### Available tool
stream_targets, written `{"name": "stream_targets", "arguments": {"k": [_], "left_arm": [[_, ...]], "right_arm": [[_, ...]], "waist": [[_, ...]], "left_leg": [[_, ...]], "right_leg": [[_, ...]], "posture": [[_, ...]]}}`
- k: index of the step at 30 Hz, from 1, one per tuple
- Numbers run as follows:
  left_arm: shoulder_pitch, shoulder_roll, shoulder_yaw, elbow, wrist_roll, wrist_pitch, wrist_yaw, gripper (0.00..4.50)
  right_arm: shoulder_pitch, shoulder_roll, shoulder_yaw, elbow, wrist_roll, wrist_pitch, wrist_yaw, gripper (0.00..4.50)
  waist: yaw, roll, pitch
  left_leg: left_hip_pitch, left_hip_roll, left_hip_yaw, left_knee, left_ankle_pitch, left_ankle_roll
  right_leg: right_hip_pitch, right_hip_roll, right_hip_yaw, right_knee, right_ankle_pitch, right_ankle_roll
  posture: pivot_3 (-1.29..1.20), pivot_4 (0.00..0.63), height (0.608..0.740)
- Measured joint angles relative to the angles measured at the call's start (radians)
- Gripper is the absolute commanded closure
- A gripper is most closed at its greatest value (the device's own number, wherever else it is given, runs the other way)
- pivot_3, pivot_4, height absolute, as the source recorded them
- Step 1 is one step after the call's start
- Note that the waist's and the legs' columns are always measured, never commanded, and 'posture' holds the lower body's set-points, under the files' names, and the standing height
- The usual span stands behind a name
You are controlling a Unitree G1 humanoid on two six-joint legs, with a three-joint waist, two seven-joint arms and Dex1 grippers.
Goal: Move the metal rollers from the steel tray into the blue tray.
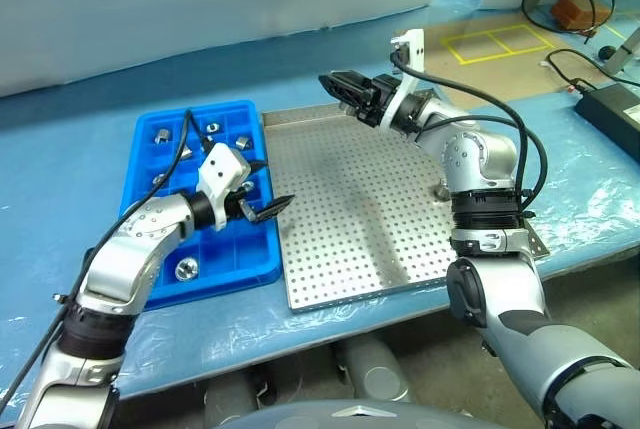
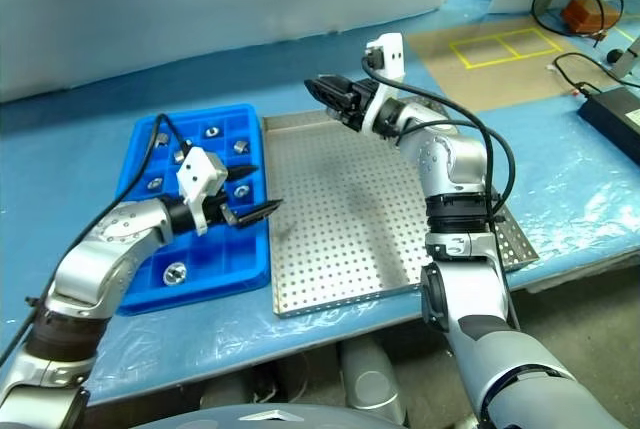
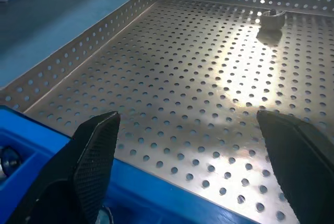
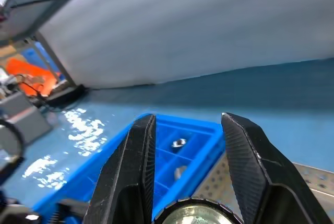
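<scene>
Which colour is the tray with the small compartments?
Bright blue; best seen in the left eye view.

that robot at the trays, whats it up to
It is moving metal rollers from the steel tray to the blue tray. The right tool is shut on a roller, raised over the steel tray's far edge. The left tool hangs open at the blue tray's edge. One roller lies in the steel tray; several sit in blue compartments.
</scene>
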Motion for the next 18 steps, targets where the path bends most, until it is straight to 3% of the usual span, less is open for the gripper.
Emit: {"name": "stream_targets", "arguments": {"k": [4,7,11,15,18], "left_arm": [[-0.071,-0.055,-0.003,0.077,0.050,-0.066,0.035,0.04],[-0.052,-0.049,0.008,0.057,0.005,-0.038,0.004,0.04],[0.060,0.041,0.084,-0.096,-0.083,0.042,-0.037,0.04],[0.244,0.159,0.230,-0.255,-0.132,0.104,-0.052,0.04],[0.379,0.193,0.369,-0.314,-0.158,0.141,-0.045,0.04]], "right_arm": [[0.027,0.013,0.011,-0.074,0.065,0.088,-0.005,2.93],[0.060,0.005,0.065,-0.122,0.059,0.086,-0.001,2.93],[0.097,0.018,0.205,-0.116,-0.018,0.011,0.025,2.93],[0.080,0.069,0.311,0.013,-0.128,-0.099,0.023,2.93],[0.081,0.106,0.364,0.116,-0.180,-0.146,0.043,2.93]], "waist": [[0.004,0.000,0.000],[0.002,0.000,0.000],[-0.007,0.000,0.000],[-0.011,0.000,0.000],[0.009,-0.001,0.001]], "left_leg": [[0.000,0.000,0.000,-0.001,0.000,0.000],[0.000,0.001,0.000,-0.002,0.000,0.000],[0.000,0.001,0.000,-0.003,0.000,-0.001],[0.000,0.001,0.000,-0.003,0.001,-0.002],[0.000,0.001,-0.002,-0.004,0.001,-0.003]], "right_leg": [[0.000,0.000,0.000,-0.001,0.000,0.000],[-0.001,0.000,0.000,-0.002,0.000,0.000],[-0.002,0.000,-0.002,-0.001,0.000,0.000],[-0.002,0.000,-0.003,-0.001,0.000,0.000],[-0.002,0.000,-0.003,-0.001,0.000,0.000]], "posture": [[-0.62,0.150,0.740],[-0.61,0.150,0.740],[-0.56,0.150,0.740],[-0.46,0.150,0.740],[-0.39,0.150,0.740]]}}
